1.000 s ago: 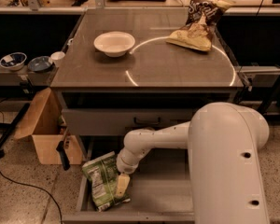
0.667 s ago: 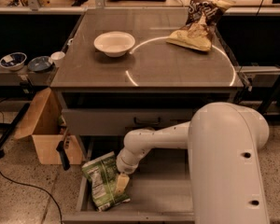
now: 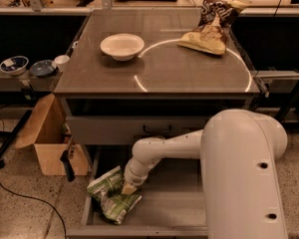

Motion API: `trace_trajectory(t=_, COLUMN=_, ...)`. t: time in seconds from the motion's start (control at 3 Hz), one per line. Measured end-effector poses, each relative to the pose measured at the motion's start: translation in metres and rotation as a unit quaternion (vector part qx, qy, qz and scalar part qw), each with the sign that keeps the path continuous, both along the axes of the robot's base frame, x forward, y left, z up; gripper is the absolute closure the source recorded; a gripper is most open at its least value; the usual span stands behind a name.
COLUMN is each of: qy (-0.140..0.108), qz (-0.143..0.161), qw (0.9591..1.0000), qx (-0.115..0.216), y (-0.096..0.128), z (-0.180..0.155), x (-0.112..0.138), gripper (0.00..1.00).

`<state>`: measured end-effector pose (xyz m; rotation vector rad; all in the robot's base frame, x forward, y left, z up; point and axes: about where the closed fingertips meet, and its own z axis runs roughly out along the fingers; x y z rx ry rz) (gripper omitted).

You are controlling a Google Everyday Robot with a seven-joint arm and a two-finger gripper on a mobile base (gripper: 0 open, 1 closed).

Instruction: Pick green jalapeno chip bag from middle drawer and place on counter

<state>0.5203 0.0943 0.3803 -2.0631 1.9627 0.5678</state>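
Observation:
The green jalapeno chip bag (image 3: 111, 194) lies crinkled at the left end of the open middle drawer (image 3: 169, 209), partly over its left wall. My gripper (image 3: 128, 188) reaches down from the white arm and its tan tip rests on the bag's right side. The counter (image 3: 159, 66) with its thin white circle line is above, behind the drawer.
A white bowl (image 3: 122, 46) and a brown-and-tan chip bag (image 3: 212, 21) sit on the counter. A grey drawer front with a black handle (image 3: 157, 130) is just above the open drawer. A cardboard box (image 3: 50, 138) stands on the floor to the left. Small bowls (image 3: 30, 66) sit on a side shelf.

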Motion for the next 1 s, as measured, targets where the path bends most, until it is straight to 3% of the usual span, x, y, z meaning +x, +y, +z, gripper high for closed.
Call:
trace_trajectory(t=0.33, qy=0.000, qz=0.000, qw=1.0000, qx=0.000, y=0.000, z=0.000, x=0.000, gripper=0.96)
trace_trajectory(t=1.0, qy=-0.002, qz=-0.005, qw=1.0000, qx=-0.006, y=-0.011, z=0.004, x=-0.008, gripper=1.00)
